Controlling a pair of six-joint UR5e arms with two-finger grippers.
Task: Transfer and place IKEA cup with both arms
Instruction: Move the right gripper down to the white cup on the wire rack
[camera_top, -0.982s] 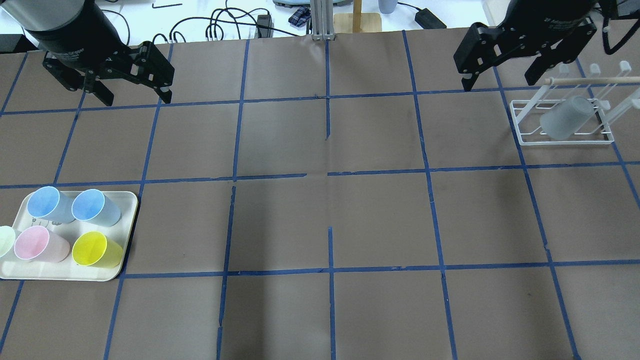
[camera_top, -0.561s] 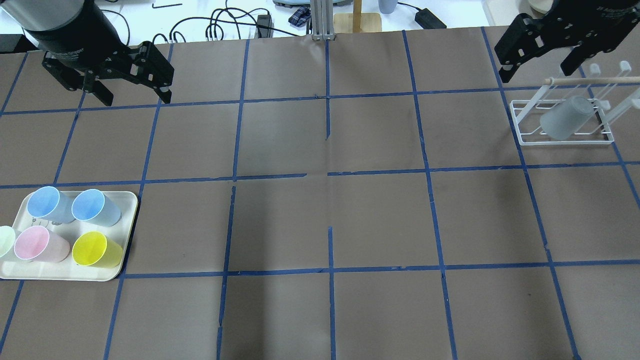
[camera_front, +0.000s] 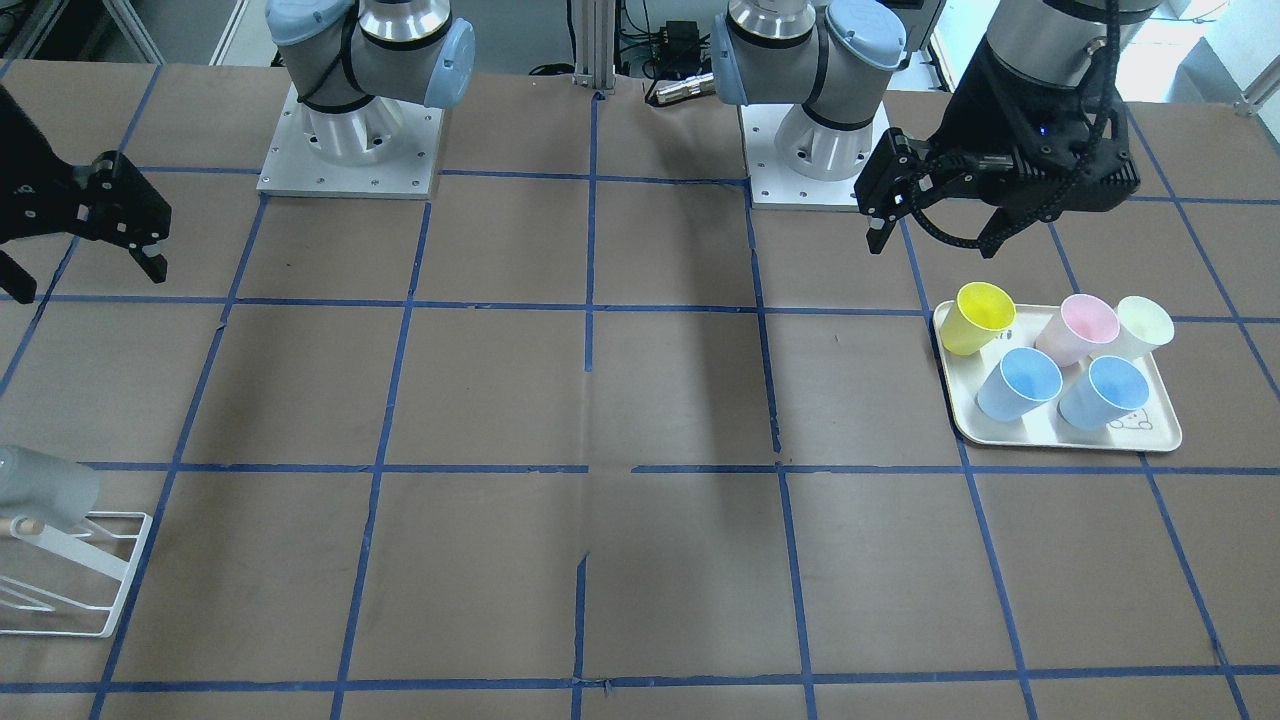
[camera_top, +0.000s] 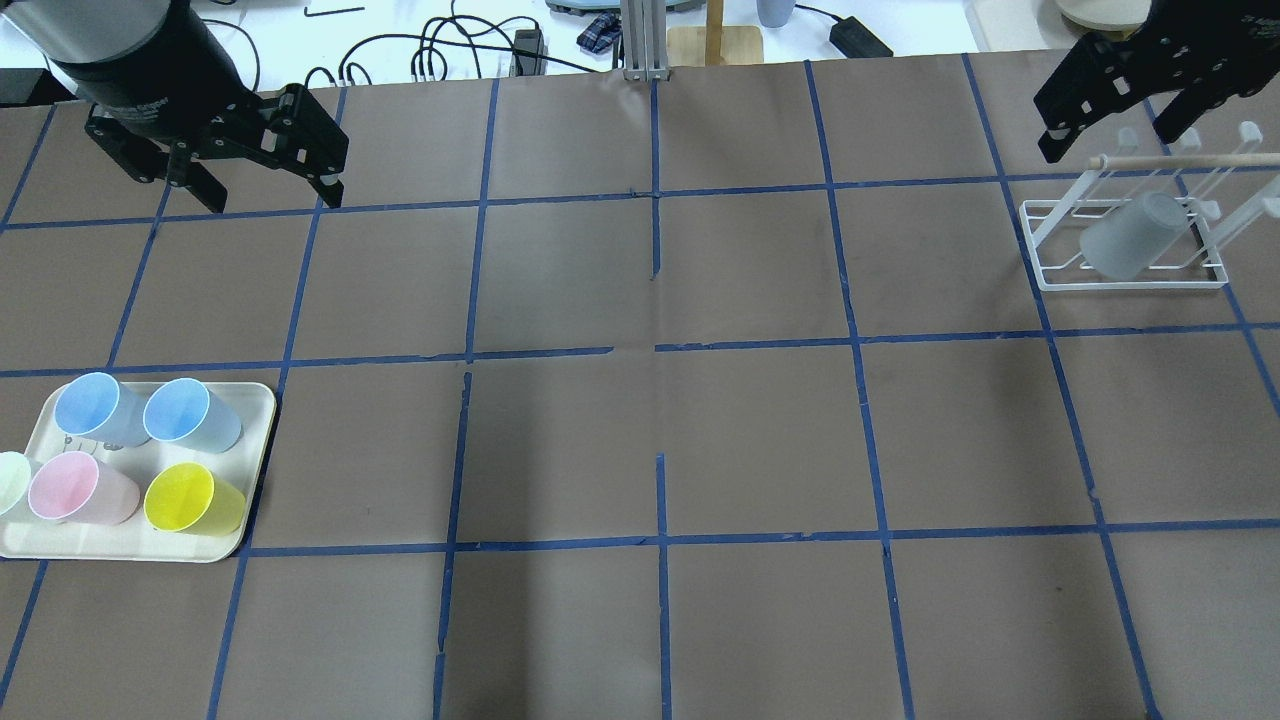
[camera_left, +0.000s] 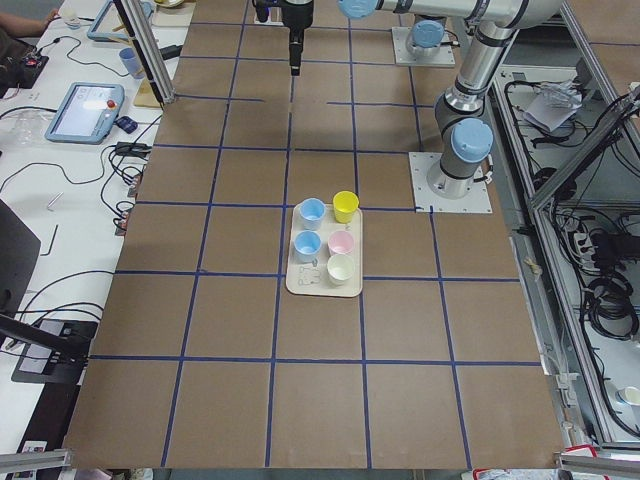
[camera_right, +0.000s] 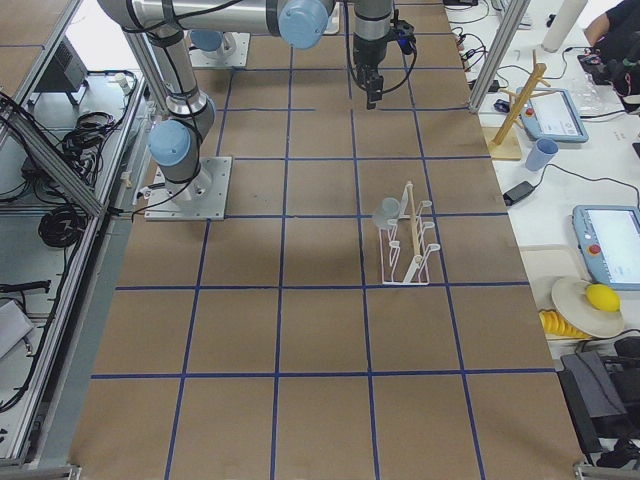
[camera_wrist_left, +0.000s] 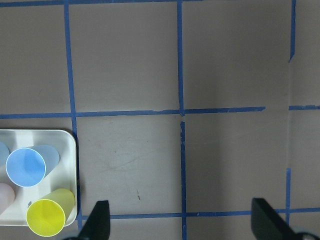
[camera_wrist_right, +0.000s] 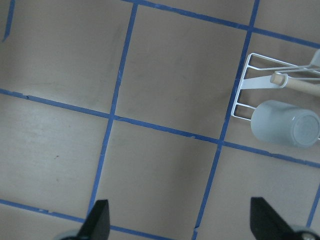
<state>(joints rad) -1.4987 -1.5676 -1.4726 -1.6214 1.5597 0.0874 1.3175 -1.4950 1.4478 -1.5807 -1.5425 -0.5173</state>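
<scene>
The pale grey IKEA cup (camera_top: 1135, 238) hangs tilted on a peg of the white wire rack (camera_top: 1045, 278) at the table's right; it also shows in the front view (camera_front: 45, 488) and the right wrist view (camera_wrist_right: 285, 123). My right gripper (camera_top: 1105, 140) is open and empty, raised beside the rack's far left end, apart from the cup; it is at the left edge of the front view (camera_front: 88, 280). My left gripper (camera_top: 270, 190) is open and empty, high over the table's far left, and shows in the front view (camera_front: 932, 240).
A cream tray (camera_top: 255, 400) at the near left holds two light-blue cups (camera_top: 190, 415), a pink cup (camera_top: 80, 488), a yellow cup (camera_top: 192, 498) and a pale green cup (camera_top: 10, 482). Brown paper with blue tape lines covers the table. Cables lie beyond the far edge.
My right gripper has moved to the right and toward the far edge, staying open. The grey cup stays on the rack. My left arm has not moved.
</scene>
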